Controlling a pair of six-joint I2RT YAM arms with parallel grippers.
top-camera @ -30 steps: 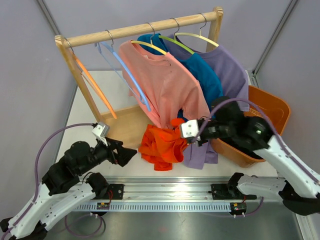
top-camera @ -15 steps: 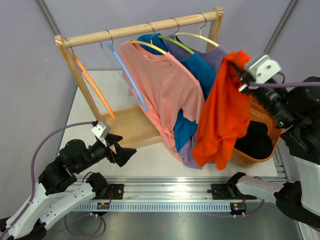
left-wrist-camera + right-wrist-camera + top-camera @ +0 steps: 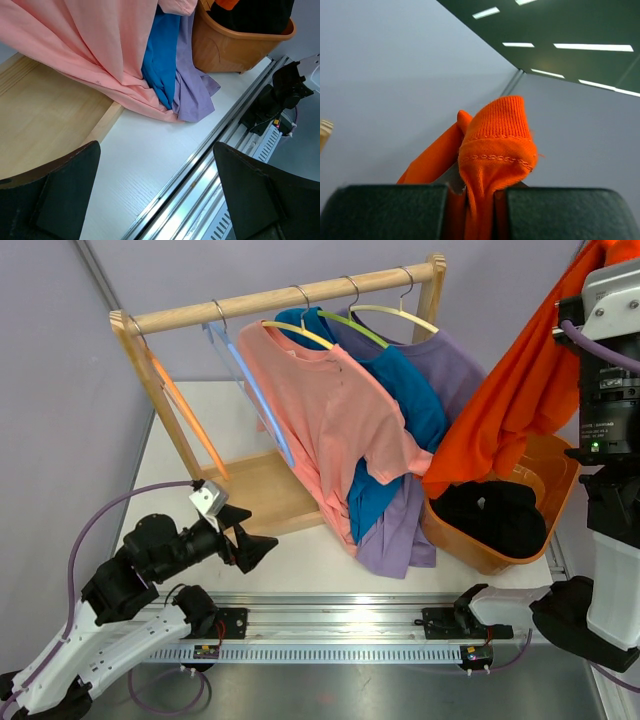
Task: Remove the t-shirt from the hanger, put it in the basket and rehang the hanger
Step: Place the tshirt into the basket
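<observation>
Holds left arm low at 7 o'clock, with left gripper [image 3: 255,531] spread wide, aimed toward 3 o'clock. Holds right arm upright at 3 o'clock, with right gripper [image 3: 475,198] clamped on shirt [image 3: 497,135].

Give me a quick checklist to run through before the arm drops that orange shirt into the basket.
1. Right claw shut on the orange t-shirt: ok, a fold of fabric is pinched between its fingers.
2. T-shirt free of any hanger: ok, it hangs from the claw alone.
3. T-shirt clear of the purple shirt on the rack: cannot tell, their edges meet in the top view.
4. Lower end over the basket: ok.
5. Room in the basket: cannot tell, a black garment already lies inside.
6. Left claw out of the way: ok, open and low over the table, apart from the clothes.
</observation>
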